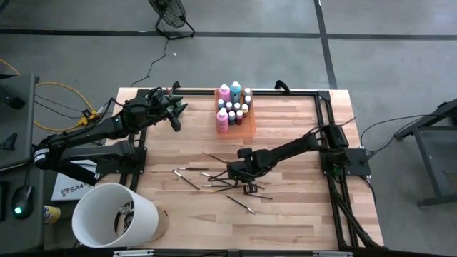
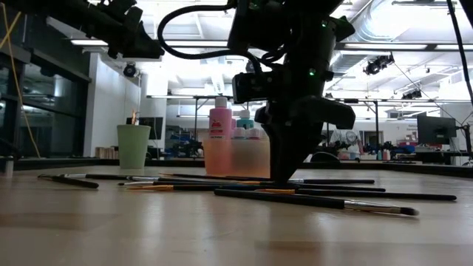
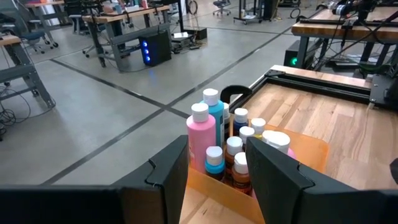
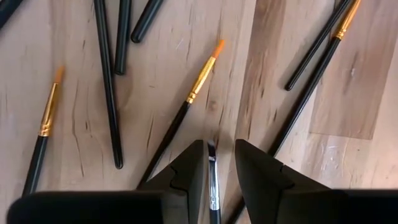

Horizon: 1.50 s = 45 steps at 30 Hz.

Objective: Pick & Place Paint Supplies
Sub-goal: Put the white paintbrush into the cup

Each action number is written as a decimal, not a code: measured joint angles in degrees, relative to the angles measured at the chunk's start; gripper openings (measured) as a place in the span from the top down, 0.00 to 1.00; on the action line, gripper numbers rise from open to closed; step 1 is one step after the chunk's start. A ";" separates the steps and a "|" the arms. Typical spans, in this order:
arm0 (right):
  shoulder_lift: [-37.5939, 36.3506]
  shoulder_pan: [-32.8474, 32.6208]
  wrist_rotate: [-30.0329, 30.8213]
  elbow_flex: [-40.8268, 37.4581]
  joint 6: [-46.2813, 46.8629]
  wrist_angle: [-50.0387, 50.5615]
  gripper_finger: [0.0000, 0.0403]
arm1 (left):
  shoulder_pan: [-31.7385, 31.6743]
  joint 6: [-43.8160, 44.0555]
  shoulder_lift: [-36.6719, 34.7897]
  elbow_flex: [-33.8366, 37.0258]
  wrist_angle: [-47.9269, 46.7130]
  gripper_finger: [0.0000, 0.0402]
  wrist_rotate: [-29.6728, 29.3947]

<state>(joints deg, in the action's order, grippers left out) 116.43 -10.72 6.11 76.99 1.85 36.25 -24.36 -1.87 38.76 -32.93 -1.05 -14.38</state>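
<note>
High view shows the pale wooden table, then the translucent orange tray of upright pink and teal plastic bottles at upper centre. Left gripper hovers half-open beside it. Right gripper, centre, narrowly straddles a thin dark-handled brush, its handle cut off; scattered brushes point every way.

Robotics lab or workshop, open-plan: grey concrete floor with dark taped lines, rows of metal-legged workbenches, a lit computer tower, exposed ceiling ducts with strip lights, monitors, loose cables, floor fan.
</note>
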 joint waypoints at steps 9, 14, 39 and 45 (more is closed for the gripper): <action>0.05 0.06 -1.33 0.00 0.00 0.15 0.78 | 0.00 0.02 0.00 0.00 0.01 0.61 -0.01; 0.05 0.06 -3.90 -0.02 1.23 0.50 0.78 | -0.02 0.02 0.00 0.00 0.01 0.61 -0.01; 2.05 1.09 -6.47 -0.02 1.65 -1.30 0.78 | -0.02 0.07 0.00 0.00 -0.48 0.61 -0.03; 2.52 1.09 -6.21 0.00 4.16 -1.29 0.85 | 0.00 0.07 -0.02 0.00 -0.67 0.61 -0.03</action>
<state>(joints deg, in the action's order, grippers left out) 118.96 -9.63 -0.10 76.99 6.01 34.96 -24.36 -1.80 38.75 -32.93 -1.72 -14.41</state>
